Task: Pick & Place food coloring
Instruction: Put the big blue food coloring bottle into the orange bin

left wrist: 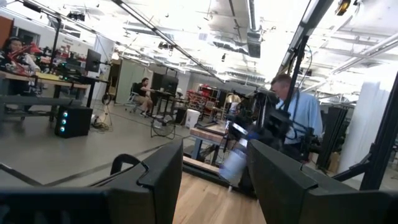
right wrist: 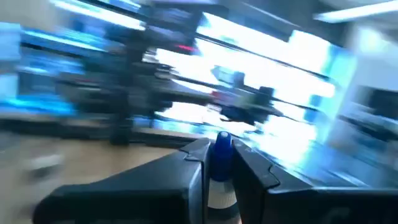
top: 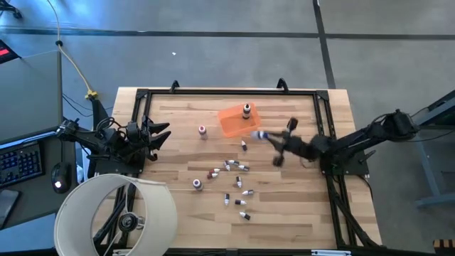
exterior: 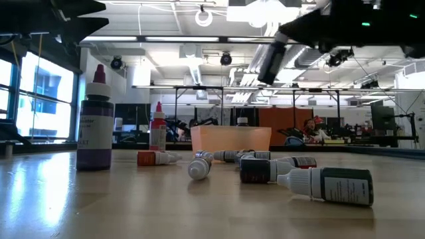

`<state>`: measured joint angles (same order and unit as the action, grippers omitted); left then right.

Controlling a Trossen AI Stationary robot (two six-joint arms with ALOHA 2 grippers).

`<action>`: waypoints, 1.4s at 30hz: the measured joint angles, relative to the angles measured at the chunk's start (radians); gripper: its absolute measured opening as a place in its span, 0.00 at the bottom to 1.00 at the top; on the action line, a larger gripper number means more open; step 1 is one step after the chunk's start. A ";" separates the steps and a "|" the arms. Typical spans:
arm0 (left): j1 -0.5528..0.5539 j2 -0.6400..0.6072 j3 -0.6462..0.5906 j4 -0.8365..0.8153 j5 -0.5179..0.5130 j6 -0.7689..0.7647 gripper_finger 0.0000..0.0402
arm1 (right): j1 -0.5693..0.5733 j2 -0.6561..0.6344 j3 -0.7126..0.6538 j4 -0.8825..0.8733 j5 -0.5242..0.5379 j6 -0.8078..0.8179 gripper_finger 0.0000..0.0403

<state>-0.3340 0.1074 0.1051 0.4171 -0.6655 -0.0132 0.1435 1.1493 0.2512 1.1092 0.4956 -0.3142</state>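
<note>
**Entry: bottle in transit near tray — hazards noted**

Left gripper point(top: 158, 135): parked at the table's left edge, raised, fingers point(left wrist: 163, 177) partly open with nothing between them. Idle; no hazard judged from it.

Table point(top: 170, 213), left portion: one bottle stood alone point(top: 202, 131), left of the tray; another bottle sat nearer the front. In the low view a tall purple bottle point(exterior: 95, 123) stood upright close to the camera.

Centre: orange tray point(top: 233, 121), one bottle upright point(top: 247, 109) at its far edge. In front of it, the loose cluster of food coloring point(top: 234, 179), most bottles lying on their sides, several touching.

Right gripper point(top: 273, 140): raised above the table just right of the tray, fingers narrowed on a blue-capped bottle point(right wrist: 222, 155), which projected toward the tray.

Hazards, as judged: the hold appeared to sit at the bottle's cap end, so it could pivot or slip out in a fast swing. A release short of the tray would drop it to roll on the wood. A careless approach could topple the upright bottle at the tray's edge. A low pass could scatter the lying cluster.
</note>
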 joint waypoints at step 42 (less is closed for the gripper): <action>0.000 0.000 0.000 -0.056 0.000 -0.026 0.43 | -0.417 0.553 0.275 -0.099 -0.026 0.205 0.31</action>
<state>-0.3340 0.1074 0.1047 0.3610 -0.6655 -0.0394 -0.2738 1.7018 0.5266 1.0102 0.4691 -0.1089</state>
